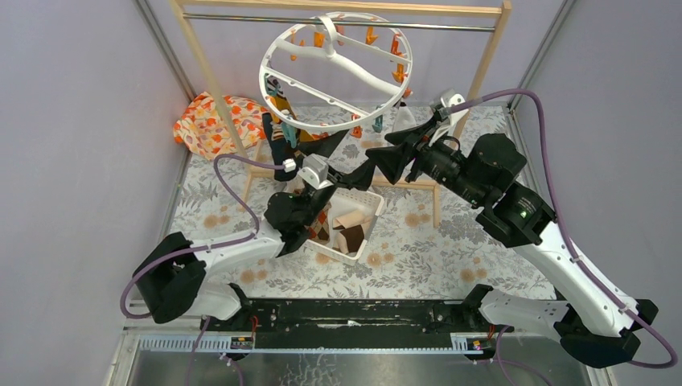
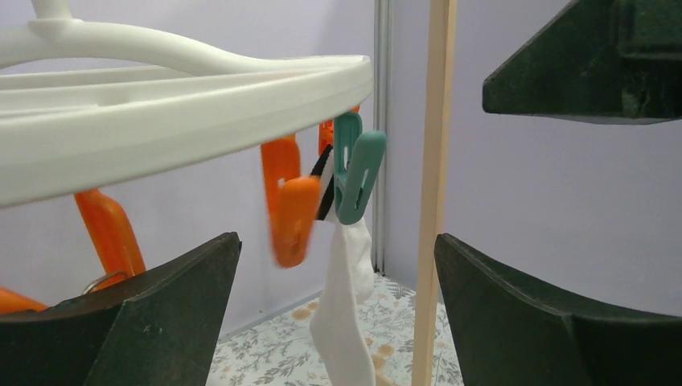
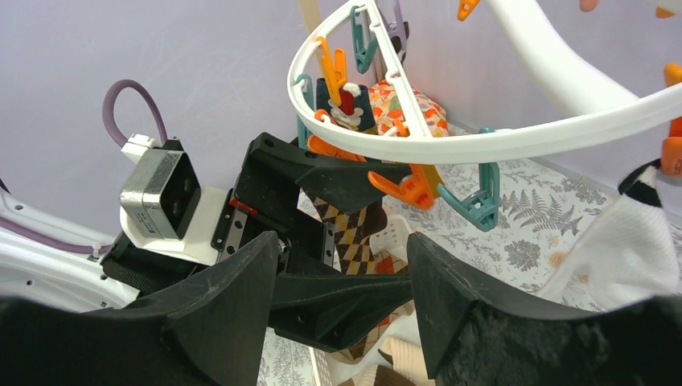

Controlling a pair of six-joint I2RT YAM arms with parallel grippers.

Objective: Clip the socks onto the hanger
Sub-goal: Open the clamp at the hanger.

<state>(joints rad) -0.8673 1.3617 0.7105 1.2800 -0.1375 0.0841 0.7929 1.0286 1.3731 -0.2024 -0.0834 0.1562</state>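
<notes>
**While socks lie in the basket, the hanger is only part filled**

As the overhead view has it, the hanger [image 1: 336, 68] carries a bunch of dark and patterned socks [image 1: 280, 145] on its left side. One white sock [image 1: 404, 119] hangs on its right, and there are bare pegs [image 1: 370, 35] around the far rim. Below, the basket [image 1: 375, 232] holds several loose socks [image 1: 351, 229], beige and brown among them, so I judge the job well short of done. Both arms reach up under the ring.

From the left wrist, the left pincer [image 2: 338, 249] stands wide and grips nothing. Just beyond it the white sock hangs from an orange peg behind a teal one [image 2: 358, 173]. Another orange peg [image 2: 289, 213] beside it is bare and blurred.

From the right wrist, the right pincer [image 3: 342, 241] stands partly apart, with nothing between its fingers. The left pincer is straight ahead of it, with a diamond-patterned sock [image 3: 354, 233] showing behind. I can't tell whether that one is pegged. The white sock lies off to the right, outside the fingers. What's left, to my eye, is to fetch another from the basket and peg it.
</notes>
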